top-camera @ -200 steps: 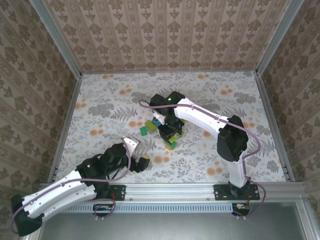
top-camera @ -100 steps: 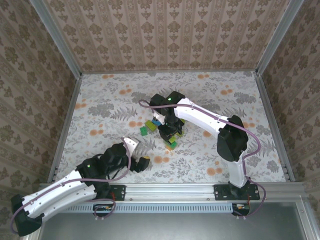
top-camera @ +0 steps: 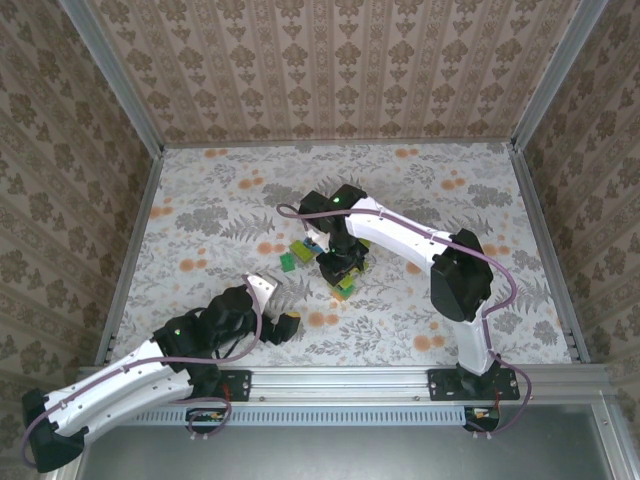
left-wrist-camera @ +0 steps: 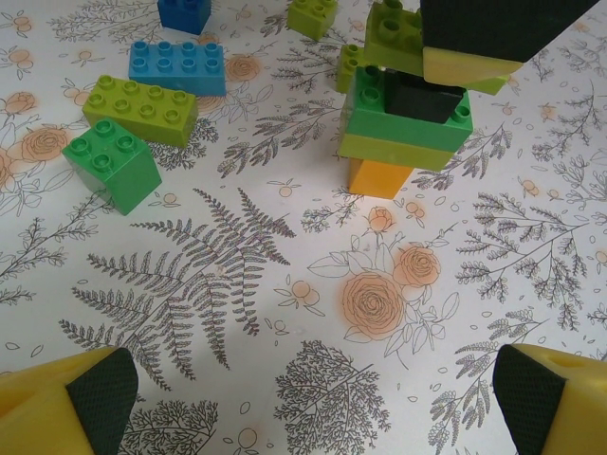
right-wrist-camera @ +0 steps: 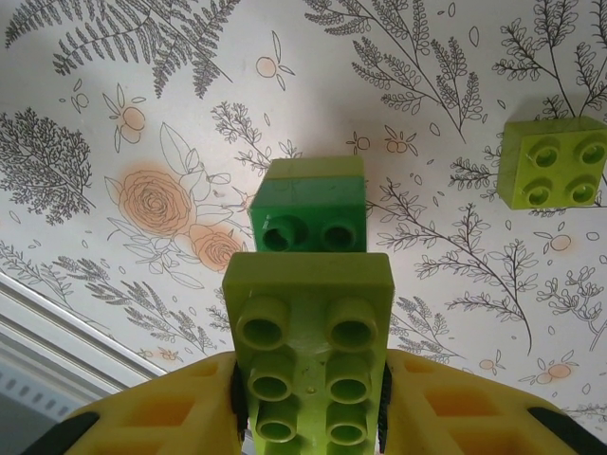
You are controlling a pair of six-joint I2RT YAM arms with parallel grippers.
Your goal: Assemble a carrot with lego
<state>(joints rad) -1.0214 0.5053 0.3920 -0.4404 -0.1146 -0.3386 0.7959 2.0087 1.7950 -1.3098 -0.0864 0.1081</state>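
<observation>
The carrot (left-wrist-camera: 403, 133) stands as a small stack: an orange brick (left-wrist-camera: 379, 177) at the bottom, then a lime layer and a dark green brick (right-wrist-camera: 308, 213). My right gripper (right-wrist-camera: 308, 408) is shut on a lime brick (right-wrist-camera: 308, 351) and holds it over the top of that stack (top-camera: 345, 288); whether it is pressed on I cannot tell. My left gripper (left-wrist-camera: 318, 403) hangs open over bare table just in front of the stack, with nothing between its pads (left-wrist-camera: 100, 398). In the top view the left gripper (top-camera: 275, 305) sits near and left of the right gripper (top-camera: 342, 262).
Loose lego lies left of the stack: a blue flat brick (left-wrist-camera: 177, 68), a long lime brick (left-wrist-camera: 139, 109), a green square brick (left-wrist-camera: 112, 163) and a small lime one (left-wrist-camera: 311, 14). Another lime square brick (right-wrist-camera: 555, 161) lies apart. Patterned walls (top-camera: 330, 70) enclose the table.
My right gripper has shifted very slightly with the lime brick over the stack. The left arm has not moved.
</observation>
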